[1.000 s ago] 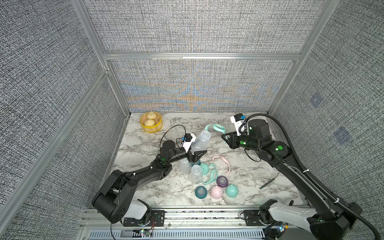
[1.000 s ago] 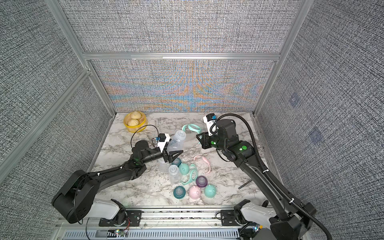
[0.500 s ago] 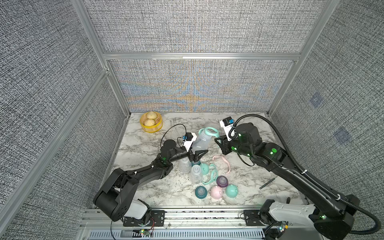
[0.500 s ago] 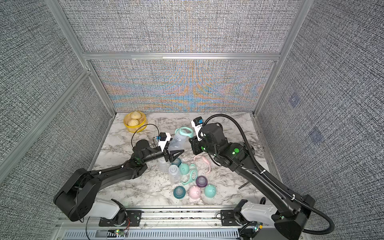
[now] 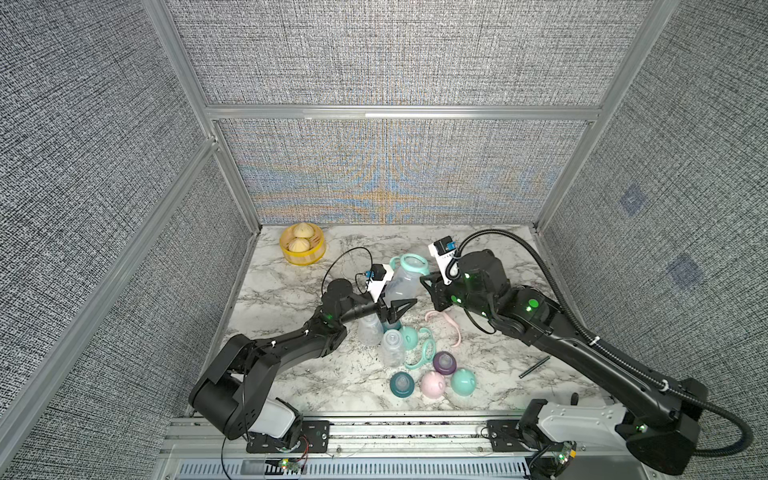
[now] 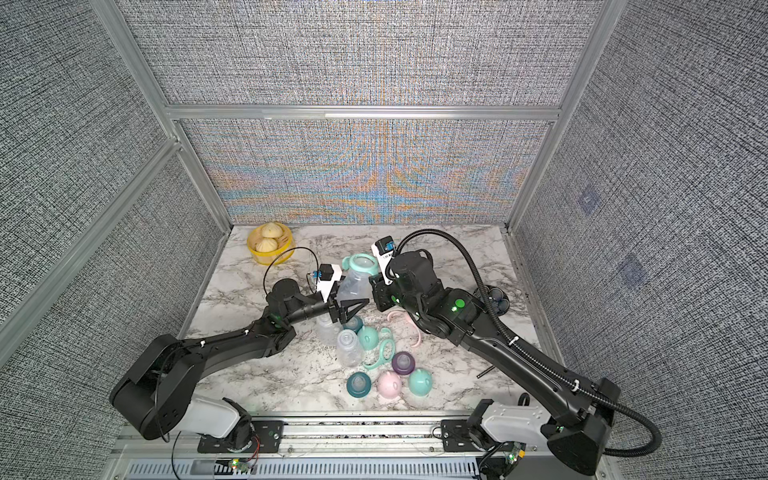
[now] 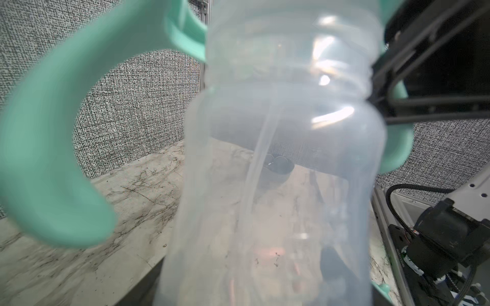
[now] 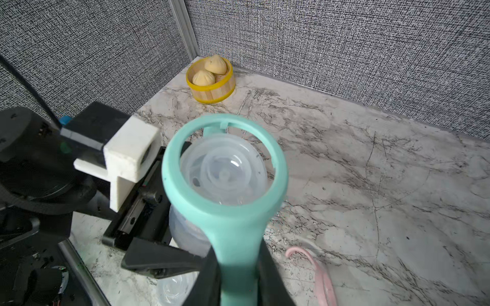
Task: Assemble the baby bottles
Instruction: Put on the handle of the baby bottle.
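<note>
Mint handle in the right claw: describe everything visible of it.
The mint handle is one smooth, matte plastic piece: a round ring with a curved loop on each side. The right claw is shut on one loop, holding the piece in the air. The ring is at the open mouth of the clear bottle, with the loops flanking its neck. Whether it is seated cannot be told.

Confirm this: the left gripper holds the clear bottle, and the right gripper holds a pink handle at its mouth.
One error: the handle in the right gripper is mint green, not pink, as the right wrist view shows. A pink handle lies loose on the table. The left gripper does hold the clear bottle.
</note>
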